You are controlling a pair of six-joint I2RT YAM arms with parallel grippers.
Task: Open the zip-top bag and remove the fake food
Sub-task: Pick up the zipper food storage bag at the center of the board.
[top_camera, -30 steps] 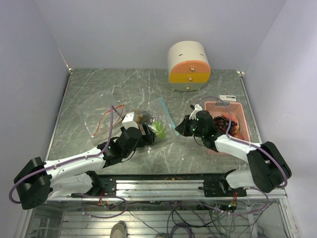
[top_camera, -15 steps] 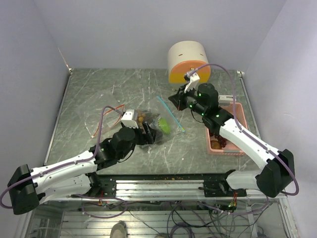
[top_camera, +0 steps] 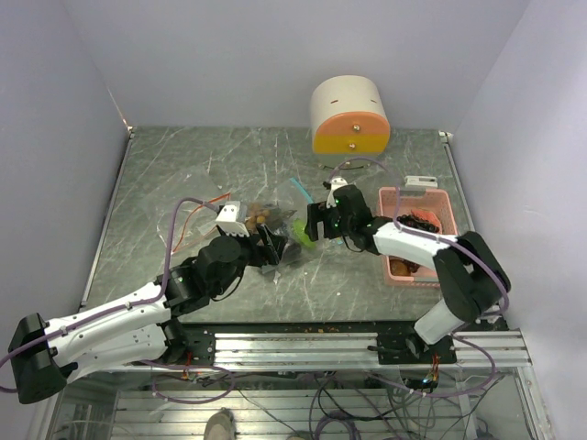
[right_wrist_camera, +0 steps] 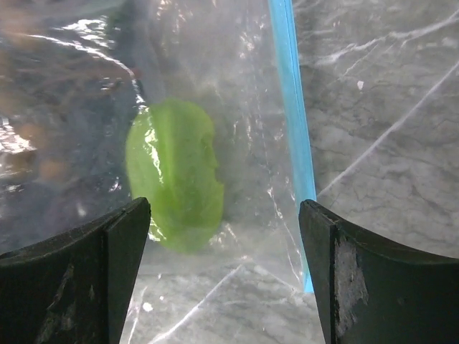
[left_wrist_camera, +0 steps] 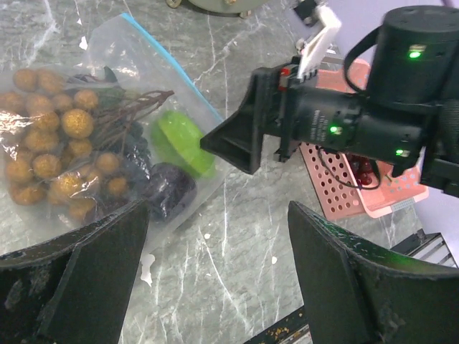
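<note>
Both spread wide, empty: R gripper (right_wrist_camera: 224, 215) at green piece (right_wrist_camera: 176, 175) in zip-top bag (left_wrist_camera: 143, 64), L gripper (left_wrist_camera: 219, 215) by bag.

The table (top_camera: 183, 174) looks like smooth grey stone veined in white. The bag (left_wrist_camera: 136, 57) is thin clear plastic, crinkled and glary (its zip strip (right_wrist_camera: 290, 107) an opaque blue). Inside, the green piece (right_wrist_camera: 176, 179) is glossy plastic, the tan grapes (left_wrist_camera: 50, 158) duller, the purple eggplant (left_wrist_camera: 168, 193) dark and slick. The basket (left_wrist_camera: 337, 193) is pink perforated plastic. The left claw (left_wrist_camera: 215, 287) and right claw (right_wrist_camera: 226, 272) are matt black, scuffed.
</note>
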